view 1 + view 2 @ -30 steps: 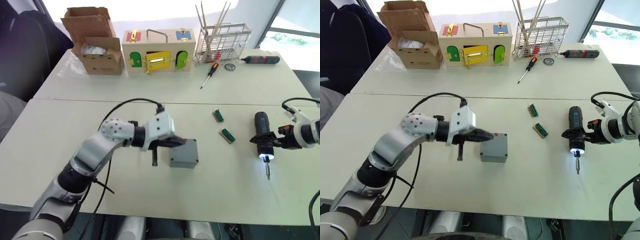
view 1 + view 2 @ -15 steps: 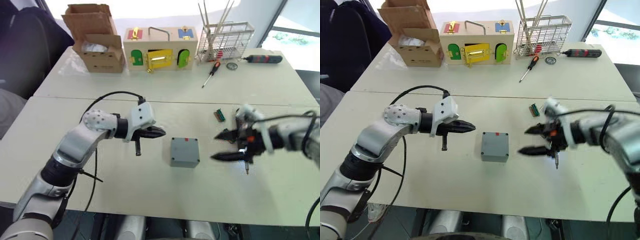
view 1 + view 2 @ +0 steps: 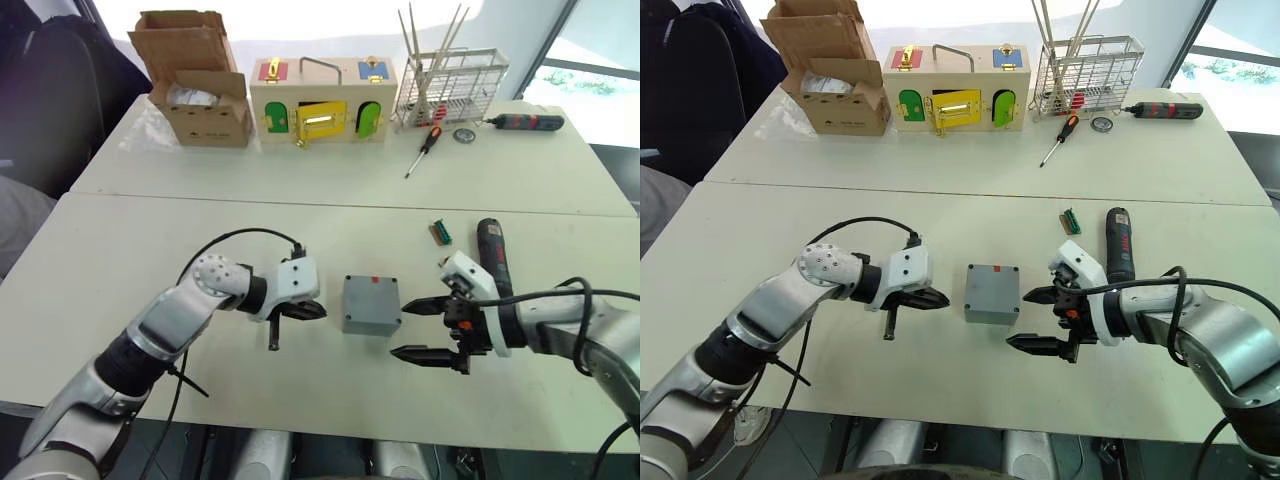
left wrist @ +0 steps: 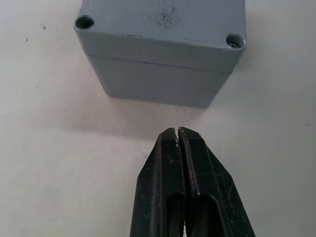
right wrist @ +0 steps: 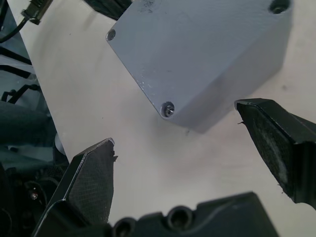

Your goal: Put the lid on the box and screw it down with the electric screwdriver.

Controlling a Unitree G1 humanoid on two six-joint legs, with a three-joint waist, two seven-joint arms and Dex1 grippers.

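Note:
The grey box (image 3: 371, 306) stands mid-table with the lid (image 4: 163, 19) on top; a seam between them shows in the left wrist view. One corner hole holds a screw (image 5: 169, 108). My left gripper (image 3: 312, 310) is shut, its tip pointing at the box's left side with a small gap. My right gripper (image 3: 402, 330) is open just right of the box, its fingers (image 5: 94, 177) spread on either side of the near right corner without touching it. The electric screwdriver (image 3: 490, 258) lies on the table behind my right arm, held by nothing.
At the back stand a cardboard carton (image 3: 195, 80), a wooden box with coloured doors (image 3: 322, 100) and a wire rack (image 3: 447, 85). A red-and-black hand screwdriver (image 3: 421, 150) and a black tool with red bands (image 3: 525, 121) lie near the rack. A small green connector (image 3: 440, 232) lies behind the box.
My right gripper let go of the electric screwdriver, which now lies on the table, and moved open to the box's right side. My left gripper drew back, then came down close to the box.

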